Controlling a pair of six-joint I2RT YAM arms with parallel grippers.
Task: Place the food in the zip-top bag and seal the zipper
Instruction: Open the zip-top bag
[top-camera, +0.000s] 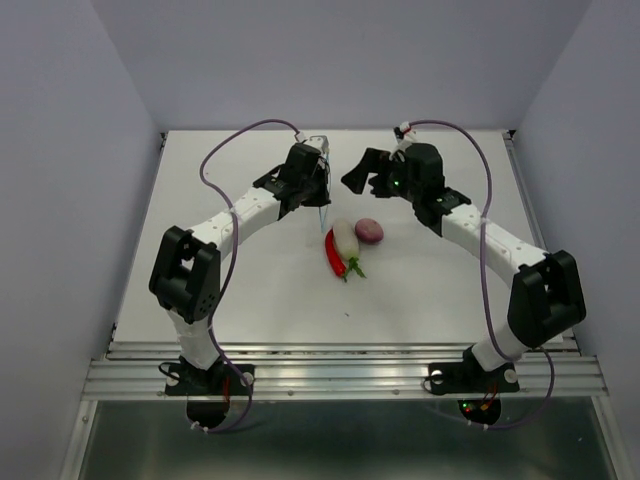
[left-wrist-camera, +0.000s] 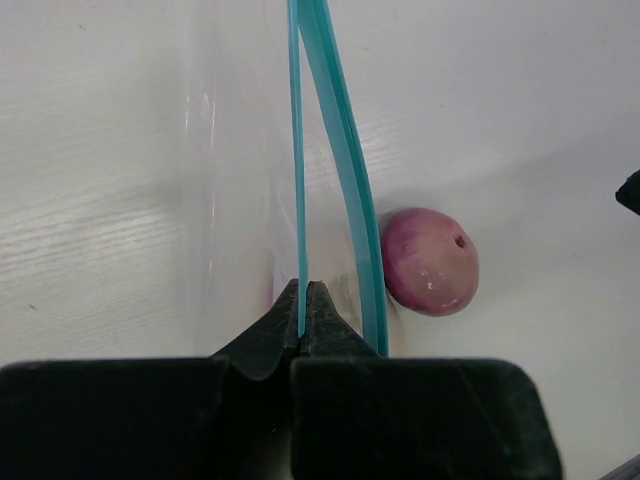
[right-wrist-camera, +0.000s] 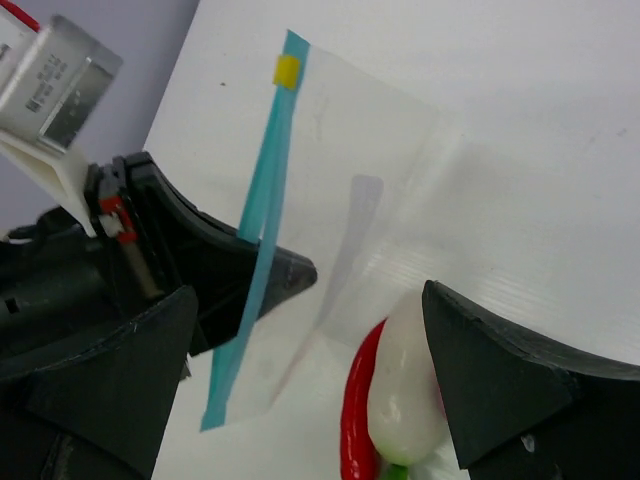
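The left gripper (left-wrist-camera: 303, 300) pinches one lip of the zipper (left-wrist-camera: 345, 170), holding up the zip-top bag (right-wrist-camera: 380, 180). The right gripper (top-camera: 362, 180) gapes empty beside it. Beneath its jaws lie the white vegetable (right-wrist-camera: 405, 390), chili (right-wrist-camera: 352, 420) and ball (left-wrist-camera: 430, 262). A one-lip pinch may slip, dropping the bag.

Mid-tabletop (top-camera: 250, 290), the chili (top-camera: 334, 254) and the egg-shaped vegetable (top-camera: 345, 238) lie touching, chili on the left. The ball (top-camera: 369, 230) sits just right. Behind-left, the bag (right-wrist-camera: 370, 200) hangs from the left arm's jaws.

bag (right-wrist-camera: 370, 230) and right gripper (top-camera: 365, 182) crowd far side of food (top-camera: 344, 237); free room near and right.
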